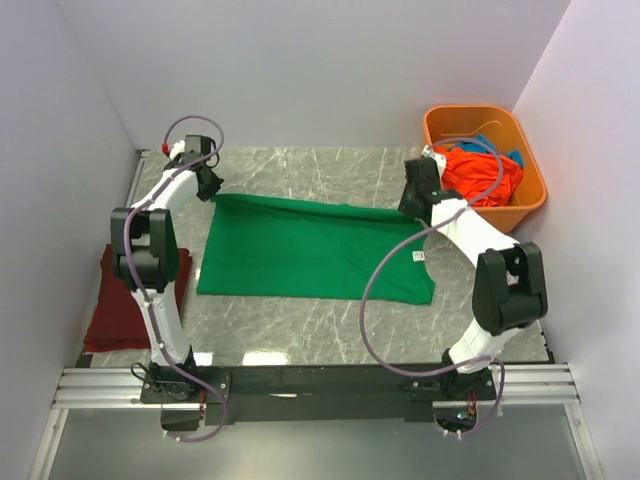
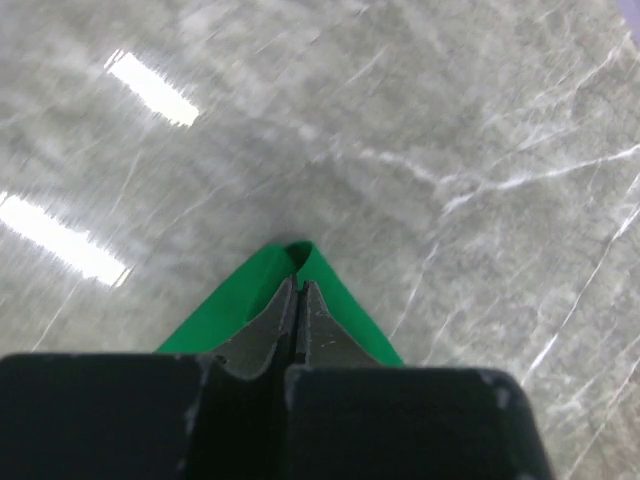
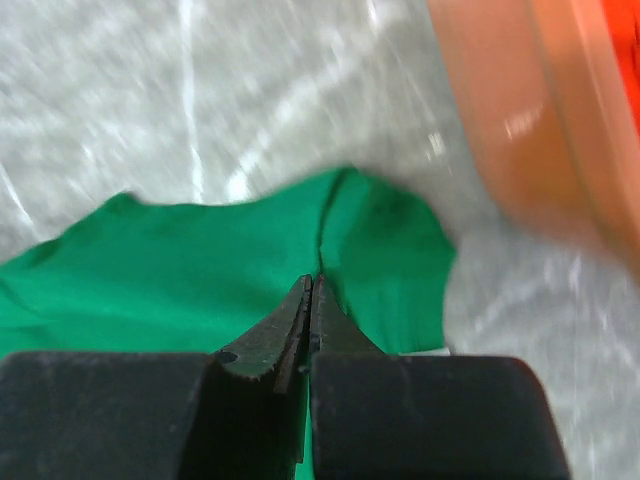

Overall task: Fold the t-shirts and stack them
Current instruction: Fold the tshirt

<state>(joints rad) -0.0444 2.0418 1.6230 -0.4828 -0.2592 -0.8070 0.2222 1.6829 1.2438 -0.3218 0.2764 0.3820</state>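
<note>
The green t-shirt (image 1: 310,250) is laid flat in the middle of the table (image 1: 300,335). Its far left corner is pinched by the left gripper (image 2: 298,287). The right gripper (image 3: 311,283) is pressed together at the far right corner, and cloth seems to be pinched there, though the view is blurry.

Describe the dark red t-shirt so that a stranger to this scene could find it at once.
Start at the grey marble table and go to its near left corner. The dark red t-shirt lies there, partly hidden behind the left arm. It is the only maroon cloth; the green t-shirt is spread at the centre.
</note>
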